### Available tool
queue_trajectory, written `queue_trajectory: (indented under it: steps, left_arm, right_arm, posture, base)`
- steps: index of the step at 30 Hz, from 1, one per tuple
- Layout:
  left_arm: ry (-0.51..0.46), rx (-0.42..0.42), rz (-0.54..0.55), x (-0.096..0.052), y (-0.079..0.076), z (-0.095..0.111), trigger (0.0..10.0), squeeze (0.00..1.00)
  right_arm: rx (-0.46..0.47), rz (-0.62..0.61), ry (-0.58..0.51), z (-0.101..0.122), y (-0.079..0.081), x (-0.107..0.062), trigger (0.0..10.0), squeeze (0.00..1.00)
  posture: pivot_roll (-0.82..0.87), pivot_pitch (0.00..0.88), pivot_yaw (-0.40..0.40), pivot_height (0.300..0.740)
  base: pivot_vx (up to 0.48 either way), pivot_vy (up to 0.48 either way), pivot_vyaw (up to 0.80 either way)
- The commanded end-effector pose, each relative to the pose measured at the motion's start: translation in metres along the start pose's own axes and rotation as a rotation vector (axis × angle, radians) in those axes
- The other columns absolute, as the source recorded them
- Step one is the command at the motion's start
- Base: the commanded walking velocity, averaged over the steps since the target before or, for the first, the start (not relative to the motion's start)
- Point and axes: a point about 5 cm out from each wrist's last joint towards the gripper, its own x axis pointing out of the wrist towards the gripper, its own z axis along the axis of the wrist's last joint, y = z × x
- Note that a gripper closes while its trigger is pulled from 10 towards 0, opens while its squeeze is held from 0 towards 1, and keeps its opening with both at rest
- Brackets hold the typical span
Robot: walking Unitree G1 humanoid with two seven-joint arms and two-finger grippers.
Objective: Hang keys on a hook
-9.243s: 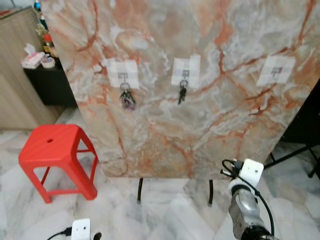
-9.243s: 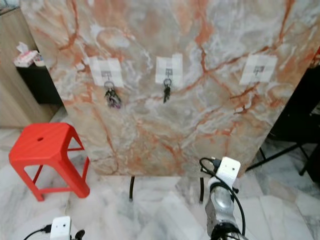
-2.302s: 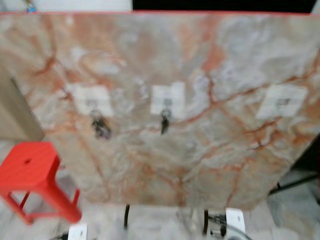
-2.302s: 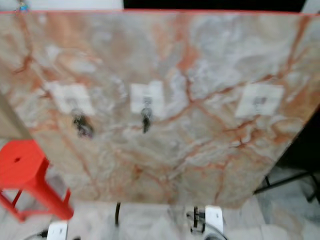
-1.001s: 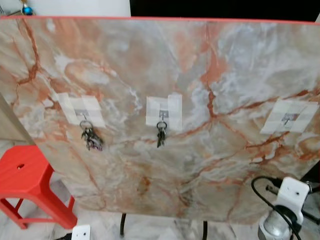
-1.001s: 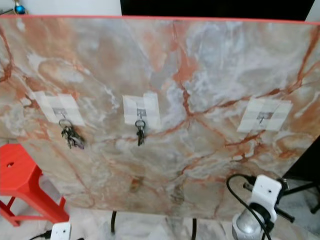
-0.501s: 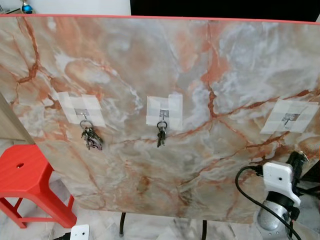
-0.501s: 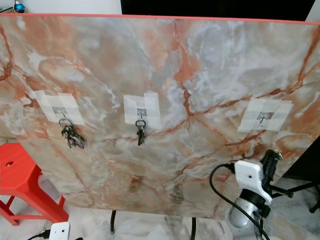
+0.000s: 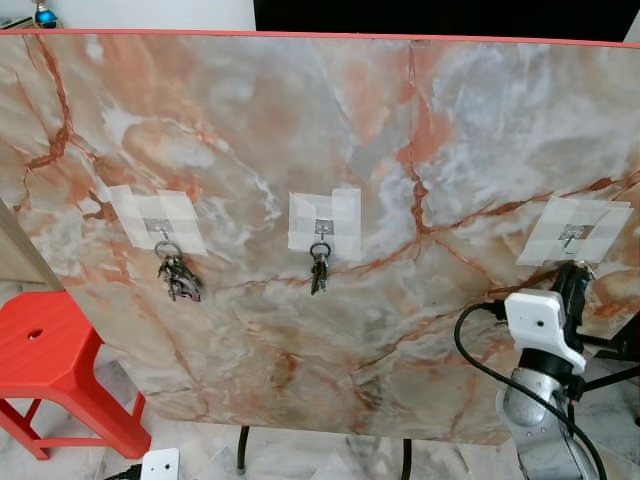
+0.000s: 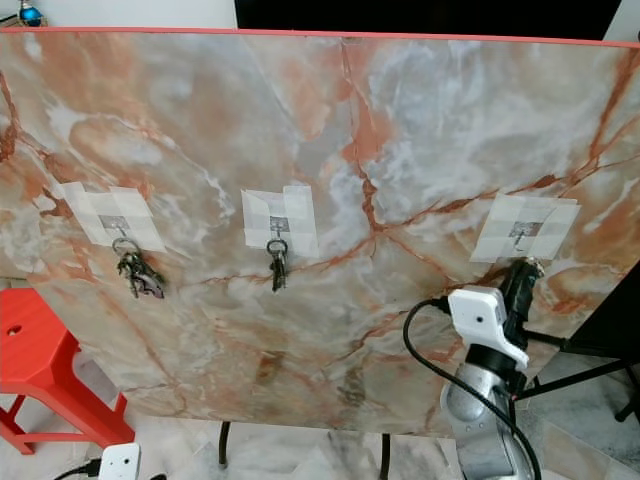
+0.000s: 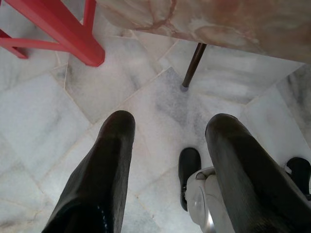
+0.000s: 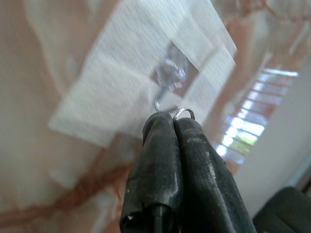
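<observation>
A marble board (image 9: 300, 130) carries three taped hooks. A bunch of keys (image 9: 176, 277) hangs on the left hook and another set of keys (image 9: 318, 270) on the middle hook. The right hook (image 9: 571, 236) is bare. My right gripper (image 9: 577, 270) is raised just below that hook. In the right wrist view the right gripper (image 12: 167, 122) is shut on a thin metal key ring (image 12: 184, 112), whose loop sits right at the hook (image 12: 166, 81). The keys themselves are hidden behind the fingers. My left gripper (image 11: 167, 127) hangs low over the floor, open, with nothing between its fingers (image 11: 112, 155).
A red plastic stool (image 9: 45, 350) stands at the board's lower left. The board rests on thin dark legs (image 9: 242, 458) on a marble tile floor (image 11: 58, 111). Black stand legs (image 9: 610, 348) reach out at the right edge. My own foot (image 11: 188, 167) is below the left gripper.
My right arm has risen from low at the right up to the right hook, bringing the key ring to it. The left arm stays hanging.
</observation>
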Motion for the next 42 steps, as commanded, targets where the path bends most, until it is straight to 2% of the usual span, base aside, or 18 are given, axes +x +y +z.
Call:
queue_trajectory:
  steps: [1,38,39,40,41,42]
  left_arm:
    - [0.023,0.014,-0.002,-0.001,-0.001,-0.005,10.0,0.00]
    - [0.016,0.013,-0.001,0.000,-0.003,-0.003,10.0,0.00]
    - [0.016,0.014,-0.002,0.000,-0.003,-0.003,10.0,0.00]
    - [0.016,0.014,-0.002,0.000,-0.003,-0.003,10.0,0.00]
    - [0.016,0.014,-0.002,0.000,-0.003,-0.003,10.0,0.00]
    - [0.016,0.015,-0.002,0.000,-0.003,-0.003,10.0,0.00]
  right_arm:
    - [-0.002,0.019,-0.014,0.003,0.002,0.002,10.0,0.00]
    - [0.011,0.123,0.027,0.002,0.012,0.008,10.0,0.00]
    - [0.016,0.123,0.025,0.002,0.012,0.008,10.0,0.20]
    - [0.016,0.123,0.025,0.002,0.012,0.008,10.0,0.20]
    - [0.018,0.123,0.026,0.002,0.012,0.008,10.0,0.95]
    - [0.020,0.122,0.024,0.002,0.012,0.008,10.0,1.00]
  posture:
    - [-0.02,0.000,-0.027,0.740]
    - [-0.02,0.000,-0.030,0.740]
    - [-0.02,0.000,-0.030,0.740]
    - [-0.02,0.000,-0.030,0.740]
    - [-0.02,0.000,-0.030,0.740]
    - [-0.02,0.000,-0.030,0.740]
  base:
    - [0.000,0.000,0.00]
    - [0.000,0.000,0.00]
    - [0.000,0.000,0.00]
    - [0.000,0.000,0.00]
    - [0.000,0.000,0.00]
    - [0.000,0.000,0.00]
